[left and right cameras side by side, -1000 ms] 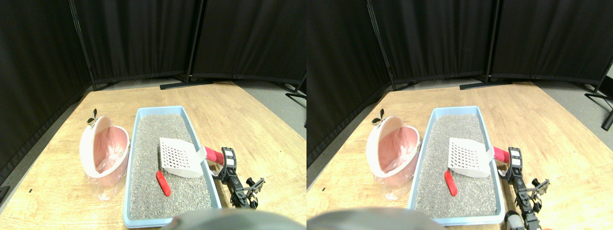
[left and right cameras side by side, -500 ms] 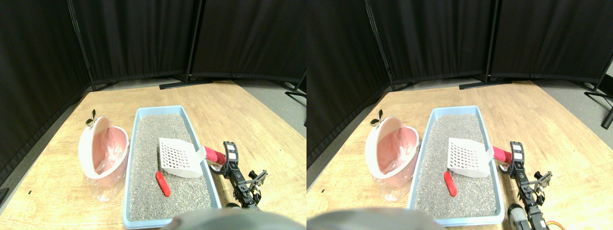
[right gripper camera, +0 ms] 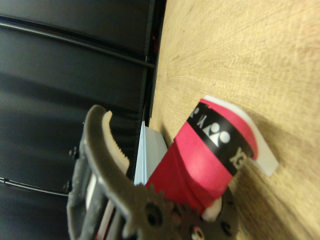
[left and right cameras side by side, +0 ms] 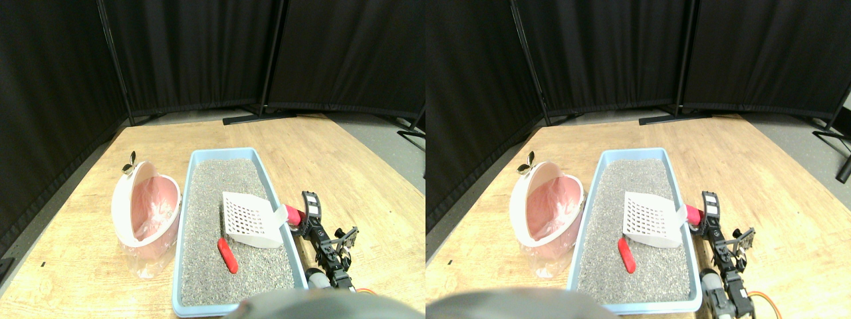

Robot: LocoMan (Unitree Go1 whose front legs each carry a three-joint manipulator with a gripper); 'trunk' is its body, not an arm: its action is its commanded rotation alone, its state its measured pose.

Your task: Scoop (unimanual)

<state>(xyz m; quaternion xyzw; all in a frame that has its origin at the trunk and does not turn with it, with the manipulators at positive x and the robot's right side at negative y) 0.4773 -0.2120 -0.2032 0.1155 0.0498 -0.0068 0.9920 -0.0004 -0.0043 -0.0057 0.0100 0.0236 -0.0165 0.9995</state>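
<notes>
Your right hand (left and right cameras side by side: 307, 214) sat at the red-wrapped handle (left and right cameras side by side: 294, 214) of the white scoop (left and right cameras side by side: 249, 218), just outside the right wall of the blue litter tray (left and right cameras side by side: 197, 158). Whether the jaws were spread or pinched on the handle could not be told: in the wrist view the handle (right gripper camera: 200, 160) filled the middle beside one toothed jaw, but no clamping showed.

Scoop: slotted pan lay on the grey litter (left and right cameras side by side: 226, 179) inside the tray, near the right wall, handle sticking out over the rim toward your hand.

Small red piece (left and right cameras side by side: 227, 255) lay on the litter just in front of the scoop pan, apart from it.

Pink bin (left and right cameras side by side: 146, 212) with a pink liner stood tilted on the wooden tabletop (left and right cameras side by side: 80, 226), just beside the tray's left wall.

Black curtain panels (left and right cameras side by side: 199, 53) closed off the back.
</notes>
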